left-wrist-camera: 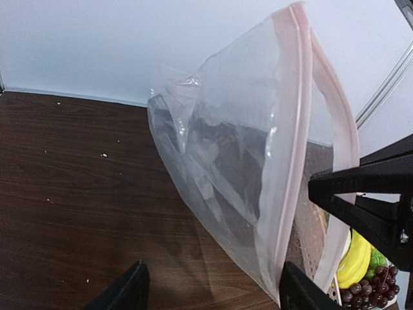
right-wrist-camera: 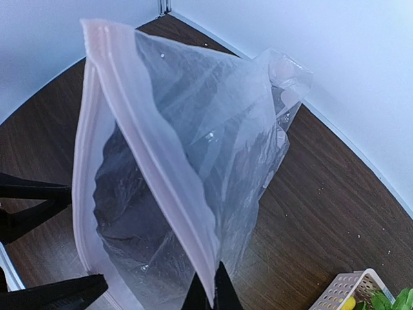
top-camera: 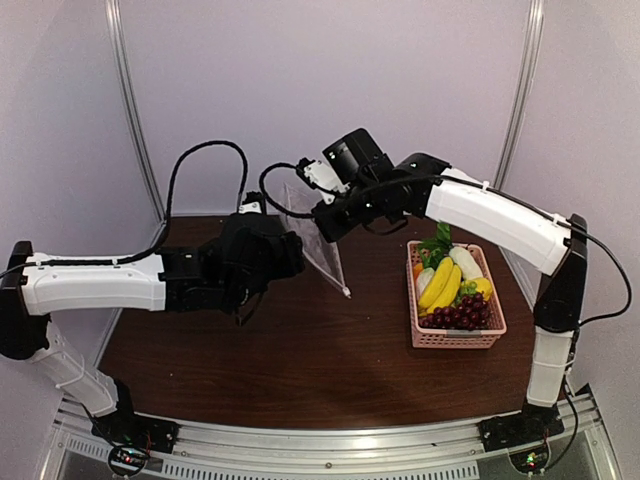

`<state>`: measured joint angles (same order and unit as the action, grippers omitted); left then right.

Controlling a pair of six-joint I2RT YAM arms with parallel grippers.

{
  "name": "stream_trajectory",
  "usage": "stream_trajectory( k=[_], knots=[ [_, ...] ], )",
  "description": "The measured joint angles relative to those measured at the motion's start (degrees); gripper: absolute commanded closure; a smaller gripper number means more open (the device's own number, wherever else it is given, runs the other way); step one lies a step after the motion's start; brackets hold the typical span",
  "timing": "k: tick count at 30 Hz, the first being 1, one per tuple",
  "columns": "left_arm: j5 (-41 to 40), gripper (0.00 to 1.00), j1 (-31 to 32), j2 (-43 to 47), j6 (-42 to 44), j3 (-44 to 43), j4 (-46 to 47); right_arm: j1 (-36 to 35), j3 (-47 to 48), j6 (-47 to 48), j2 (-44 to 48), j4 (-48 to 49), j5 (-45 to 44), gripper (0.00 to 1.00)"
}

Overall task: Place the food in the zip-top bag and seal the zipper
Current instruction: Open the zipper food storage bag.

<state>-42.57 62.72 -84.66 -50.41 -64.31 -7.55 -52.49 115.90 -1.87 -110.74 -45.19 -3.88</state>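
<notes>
Right gripper [right-wrist-camera: 208, 294], clamped tight, pinches the zipper [right-wrist-camera: 148, 148] of the zip-top bag [right-wrist-camera: 213, 129] (mouth parted). Left gripper [left-wrist-camera: 216, 281] gapes wide, gripping nothing.

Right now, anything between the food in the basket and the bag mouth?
Nothing visible on the table between them. The food is in the pink basket; the zip-top bag hangs from the shut right gripper, mouth parted. Only the right arm crosses above that gap.

Glossy clear plastic bag [right-wrist-camera: 193, 129], matt woodgrain table [left-wrist-camera: 77, 194]
</notes>
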Motion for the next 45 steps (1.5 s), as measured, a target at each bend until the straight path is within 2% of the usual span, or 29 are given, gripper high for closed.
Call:
stream_trajectory(
  k=[5, 12, 18, 23, 25, 26, 32, 33, 37, 42, 45],
  knots=[
    [2.6, 0.23, -0.3, -0.2, 2.0, 0.1, 1.4, -0.6, 0.0, -0.3, -0.5, 0.0, -0.4, 1.0],
    [7.9, 0.19, -0.4, 2.5, 4.1, 7.1, 14.3, -0.6, 0.0, -1.3, -0.5, 0.0, -1.2, 1.0],
    [8.2, 0.19, -0.4, 0.5, 4.2, 5.0, 14.8, -0.6, 0.0, -1.9, -0.5, 0.0, -1.1, 1.0],
    [5.3, 0.24, -0.5, -4.4, 2.6, -1.0, 10.5, -0.6, 0.0, -3.1, -0.5, 0.0, -0.9, 1.0],
    [4.1, 0.32, -0.7, -5.8, 1.2, -2.6, 7.9, -0.6, 0.0, -3.4, -0.5, 0.0, -0.7, 1.0],
    [3.5, 0.4, -1.0, -6.5, 0.3, -3.4, 6.3, -0.6, 0.0, -3.6, -0.5, 0.0, -0.7, 1.0],
    [-0.7, 0.97, -2.3, -7.3, -4.0, -4.0, 1.0, -0.6, -0.8, -4.1, -0.1, 0.1, -0.7, 1.0],
    [-1.4, 1.0, -2.4, -7.2, -4.0, -3.8, 0.9, -0.6, -1.1, -4.1, 0.0, 0.1, -0.7, 1.0],
    [-4.7, 1.0, -2.4, -5.9, -4.0, -2.3, -0.2, -0.4, -3.3, -3.9, 0.6, 0.3, -2.2, 1.0],
    [-10.6, 1.0, -2.4, 0.8, -4.0, 2.3, -1.8, 1.7, -7.3, -4.0, 1.4, 1.1, -4.3, 1.0],
    [-11.0, 1.0, -2.1, 3.7, -2.9, 3.0, -1.0, 2.0, -7.9, -3.9, 1.5, 2.4, -3.0, 1.0]
  ],
)
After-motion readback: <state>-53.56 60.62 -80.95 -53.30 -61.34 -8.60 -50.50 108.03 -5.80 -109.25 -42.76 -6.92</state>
